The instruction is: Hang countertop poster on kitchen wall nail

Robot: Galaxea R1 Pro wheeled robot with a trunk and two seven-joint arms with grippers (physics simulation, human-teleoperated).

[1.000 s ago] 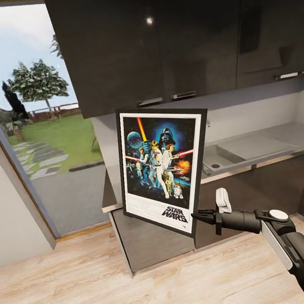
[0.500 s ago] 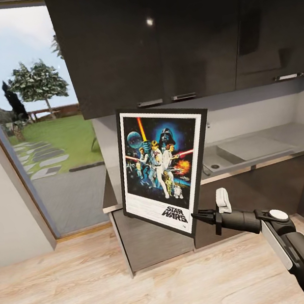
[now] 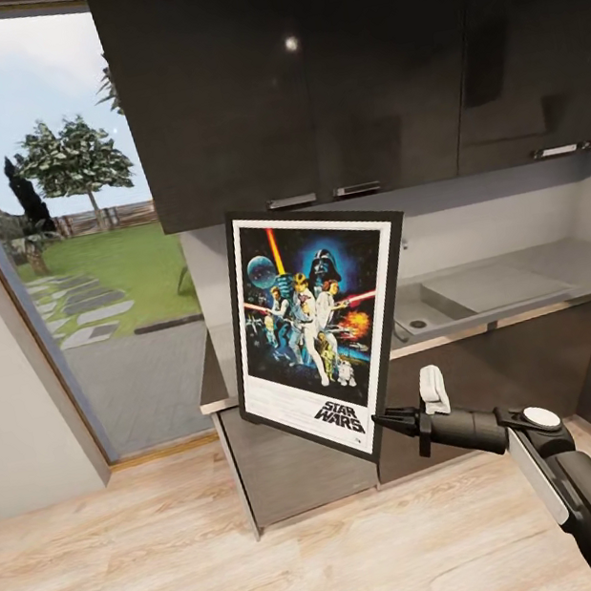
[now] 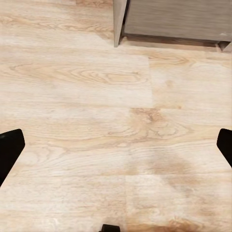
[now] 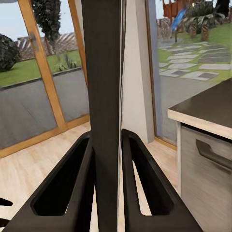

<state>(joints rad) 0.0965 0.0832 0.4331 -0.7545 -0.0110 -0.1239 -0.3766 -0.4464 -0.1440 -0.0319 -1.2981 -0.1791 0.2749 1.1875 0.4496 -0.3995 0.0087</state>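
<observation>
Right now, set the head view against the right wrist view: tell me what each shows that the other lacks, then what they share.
Head view alone: the printed face of the poster, tilted, pinched at its lower right corner by the right gripper, with the dark upper cabinets and a sink behind.

Right wrist view alone: the poster edge-on as a dark strip clamped between the fingers, and a cabinet bar handle.

Shared: the poster in that grip, the kitchen countertop, the wood floor and the garden outside.
</observation>
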